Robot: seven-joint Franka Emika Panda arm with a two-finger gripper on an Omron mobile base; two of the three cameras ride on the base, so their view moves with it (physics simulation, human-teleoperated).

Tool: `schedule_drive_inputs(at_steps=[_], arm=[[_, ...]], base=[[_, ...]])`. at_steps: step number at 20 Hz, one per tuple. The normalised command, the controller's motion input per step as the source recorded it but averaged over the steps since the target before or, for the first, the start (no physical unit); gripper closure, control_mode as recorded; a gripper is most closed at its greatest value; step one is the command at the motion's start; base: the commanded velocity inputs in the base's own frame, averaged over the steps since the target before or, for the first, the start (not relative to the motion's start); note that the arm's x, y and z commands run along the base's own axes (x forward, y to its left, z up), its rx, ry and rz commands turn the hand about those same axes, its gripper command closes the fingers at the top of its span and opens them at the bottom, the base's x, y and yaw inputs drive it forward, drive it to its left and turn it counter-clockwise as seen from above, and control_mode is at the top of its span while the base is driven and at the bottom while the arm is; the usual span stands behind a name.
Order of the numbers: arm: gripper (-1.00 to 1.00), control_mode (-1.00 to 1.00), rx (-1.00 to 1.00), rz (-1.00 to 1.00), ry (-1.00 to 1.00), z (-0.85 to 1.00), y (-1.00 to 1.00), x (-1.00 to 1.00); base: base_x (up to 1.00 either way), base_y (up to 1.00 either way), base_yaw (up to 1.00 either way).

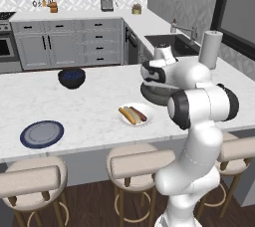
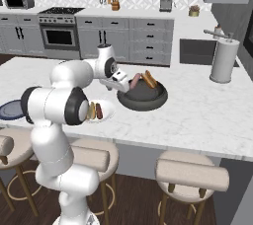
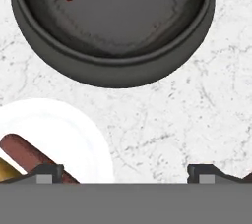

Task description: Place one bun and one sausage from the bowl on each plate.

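**Empty gripper between the white plate and the bowl**

The jaws stand wide apart and hold nothing; in the hand view the two dark tips sit far from each other, with bare marble between them. The gripper (image 2: 120,85) hangs over the counter (image 1: 89,109), just beside the rim of the bowl (image 3: 113,66) and near the white plate (image 3: 74,134).

On the white plate a sausage (image 3: 29,156) and a bun (image 1: 126,115) already lie side by side. In the bowl, one sausage (image 2: 134,80) and one bun (image 2: 149,79) are left, lying against the far side. The blue-rimmed plate (image 1: 42,134) is empty and well apart, at the other end of the counter. A smaller dark-blue bowl (image 1: 71,77) stands behind it.

I judge the next step is to reach into the bowl. The risk is that the remaining pieces lie close together, so the fingers may push one away or take both. The long way to the blue-rimmed plate may also let a loosely held piece slip.
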Motion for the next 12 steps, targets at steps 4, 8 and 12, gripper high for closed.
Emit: schedule_drive_inputs(at_steps=[4, 8, 12], arm=[[-1.00, -1.00, 0.00, 0.04, -0.01, 0.00, -0.36, 0.65], [-1.00, -1.00, 0.00, 0.00, 0.00, 0.00, -0.26, 0.85], [-1.00, -1.00, 0.00, 0.00, 0.05, -0.01, -0.01, 0.89]], base=[[0.00, 0.00, 0.00], [0.00, 0.00, 0.00], [0.00, 0.00, 0.00]])
